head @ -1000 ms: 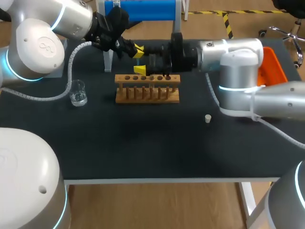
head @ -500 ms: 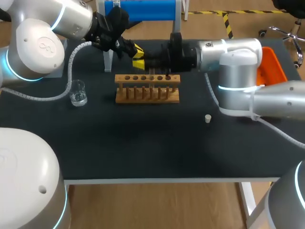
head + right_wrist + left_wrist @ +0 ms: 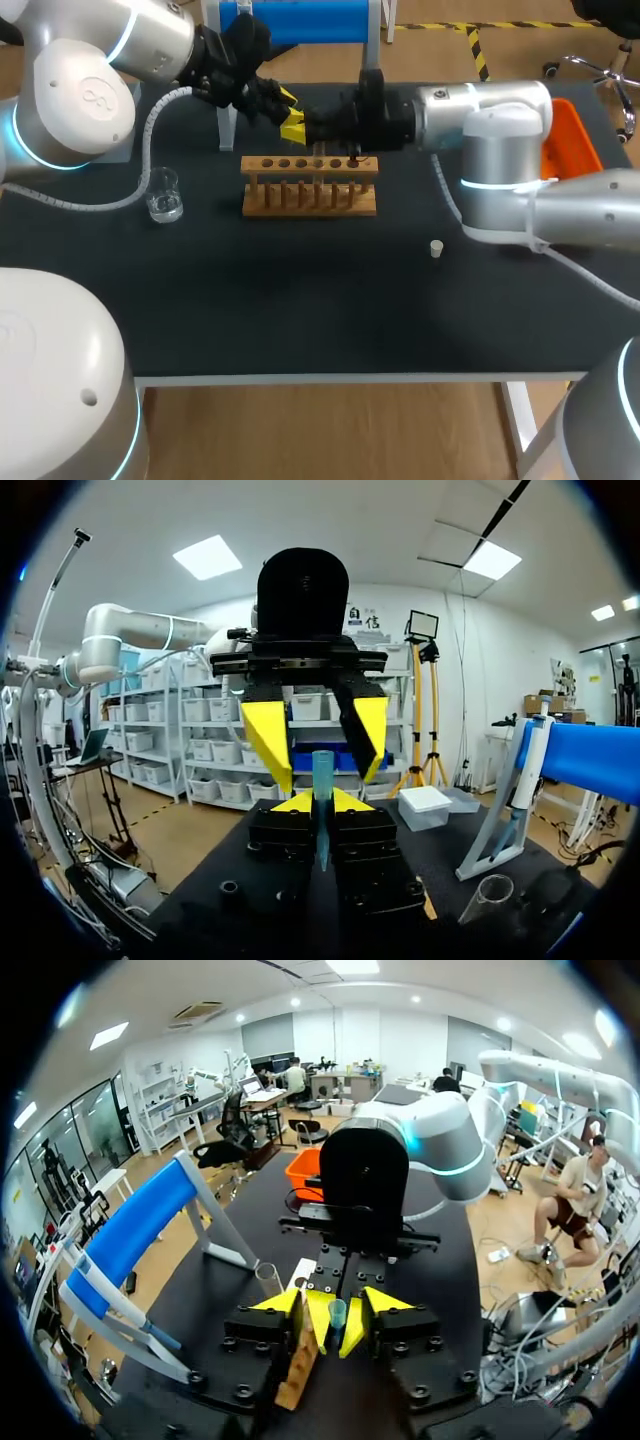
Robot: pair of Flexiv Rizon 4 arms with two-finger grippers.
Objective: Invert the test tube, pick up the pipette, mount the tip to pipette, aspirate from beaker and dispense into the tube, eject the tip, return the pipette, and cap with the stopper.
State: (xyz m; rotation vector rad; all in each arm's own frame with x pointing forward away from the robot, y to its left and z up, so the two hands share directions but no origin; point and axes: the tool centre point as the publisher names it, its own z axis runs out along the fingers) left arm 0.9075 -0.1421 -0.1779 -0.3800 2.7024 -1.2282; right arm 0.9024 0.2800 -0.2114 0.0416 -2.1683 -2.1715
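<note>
A slim teal test tube [image 3: 322, 776] hangs in the air above the wooden rack [image 3: 310, 185], between my two grippers, which face each other. My right gripper [image 3: 322, 802] is shut on its lower part; in the left wrist view the same narrow pair of tips [image 3: 337, 1326] clamps the tube [image 3: 337, 1313]. My left gripper [image 3: 318, 742] stands open around the tube's other end, its fingers [image 3: 268, 745] off the glass. From above, the left gripper [image 3: 287, 102] and right gripper [image 3: 298, 128] meet about over the rack's middle. The white stopper [image 3: 436, 248] lies on the mat to the right.
A glass beaker [image 3: 163, 195] with a little liquid stands at the left. A blue bar on a white stand [image 3: 300, 20] rises at the back edge. An orange bin [image 3: 578, 135] sits at the far right. A clear tube [image 3: 485, 895] stands in the rack.
My right gripper has shut on the test tube. My left gripper, shut on the tube before, has opened its fingers.
</note>
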